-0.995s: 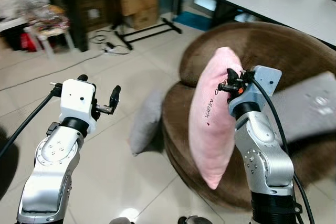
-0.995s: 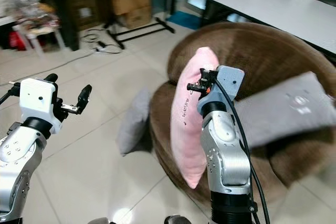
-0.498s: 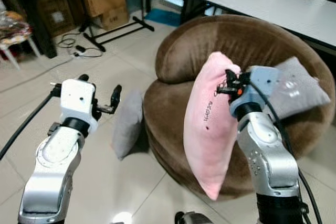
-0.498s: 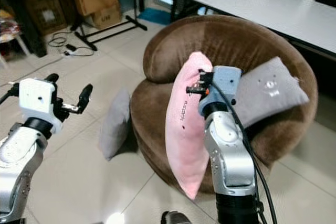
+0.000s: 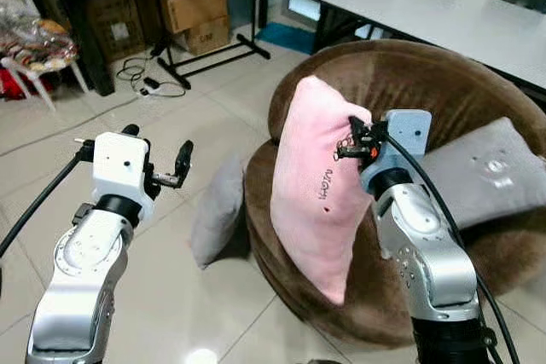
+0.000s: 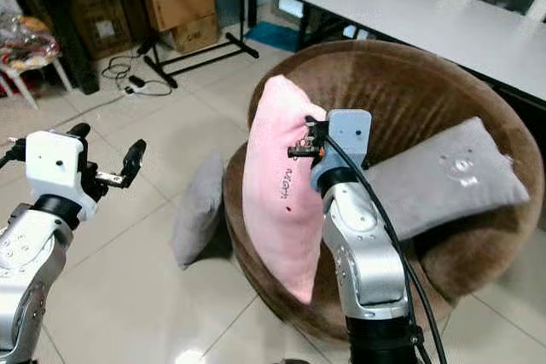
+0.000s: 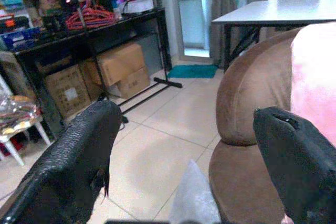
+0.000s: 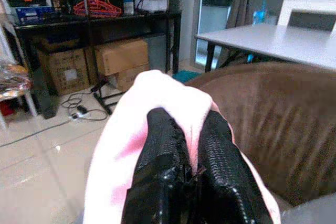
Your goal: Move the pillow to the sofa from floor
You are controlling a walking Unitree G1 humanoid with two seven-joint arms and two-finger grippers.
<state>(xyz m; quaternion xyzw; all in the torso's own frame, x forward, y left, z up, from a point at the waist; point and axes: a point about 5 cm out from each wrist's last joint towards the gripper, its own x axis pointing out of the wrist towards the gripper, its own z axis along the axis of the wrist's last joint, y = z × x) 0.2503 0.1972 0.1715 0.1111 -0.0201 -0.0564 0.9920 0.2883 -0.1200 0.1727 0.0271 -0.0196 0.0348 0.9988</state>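
One round brown sofa [image 5: 444, 91] occupies the tiled floor [image 5: 153, 296], in front of one white table [image 5: 444, 6]. Three pillows are present: one pink pillow [image 5: 316, 185], one grey pillow [image 5: 486, 172] lying on the sofa seat, and one grey pillow [image 5: 217, 210] on the floor, leaning against the sofa base. The right hand [image 5: 348, 144], fingers pressed together, pinches the pink pillow's upper edge, suspending it before the sofa front. The left hand [image 5: 158, 155] is spread, holding nothing, above the floor.

pillows: 3 [image 5: 317, 185] | sofa: 1 [image 5: 444, 83] | boxes: 3 [image 5: 194, 2]
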